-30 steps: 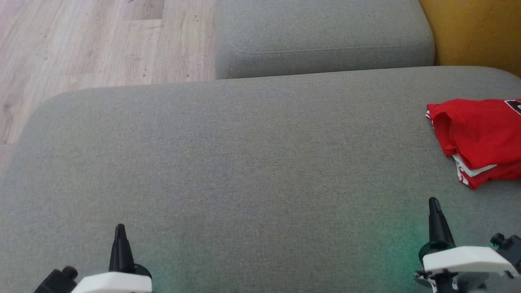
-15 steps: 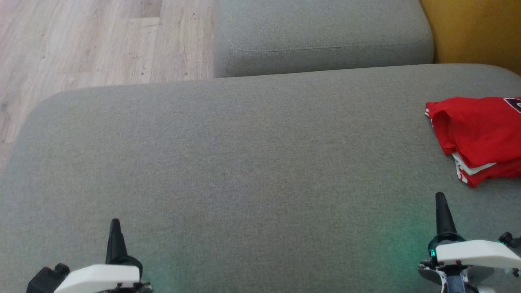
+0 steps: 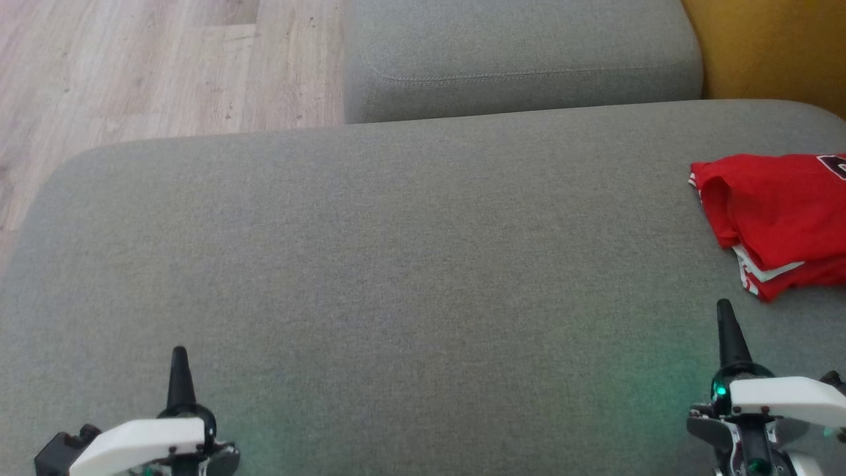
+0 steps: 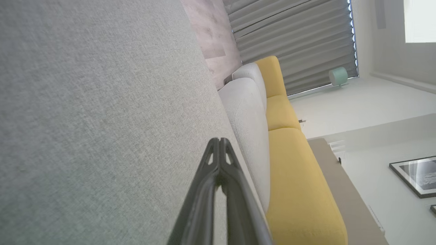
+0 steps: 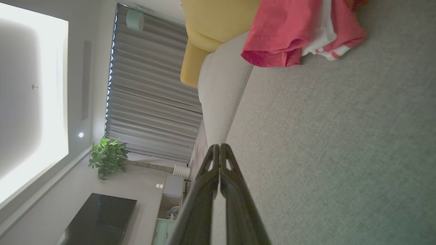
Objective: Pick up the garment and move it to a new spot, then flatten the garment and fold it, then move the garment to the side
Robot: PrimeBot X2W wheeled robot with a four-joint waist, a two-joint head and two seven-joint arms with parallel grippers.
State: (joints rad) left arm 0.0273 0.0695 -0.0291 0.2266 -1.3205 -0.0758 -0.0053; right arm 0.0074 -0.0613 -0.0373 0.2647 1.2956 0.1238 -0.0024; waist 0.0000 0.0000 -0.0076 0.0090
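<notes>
— Red garment, folded, lies at the right edge of the grey cushion, we note.
— And our grippers?
— We see the left gripper and right gripper over the cushion's near edge, both pinched closed on nothing, apart from the garment.

Open seat cushion left of the garment

The grey seat cushion lies bare to the left of the folded red garment and on the near side of it, wide enough for either arm to sweep. Beyond the garment, a second grey cushion and a yellow cushion block the far side. Far to its left the seat ends at the wooden floor.
</notes>
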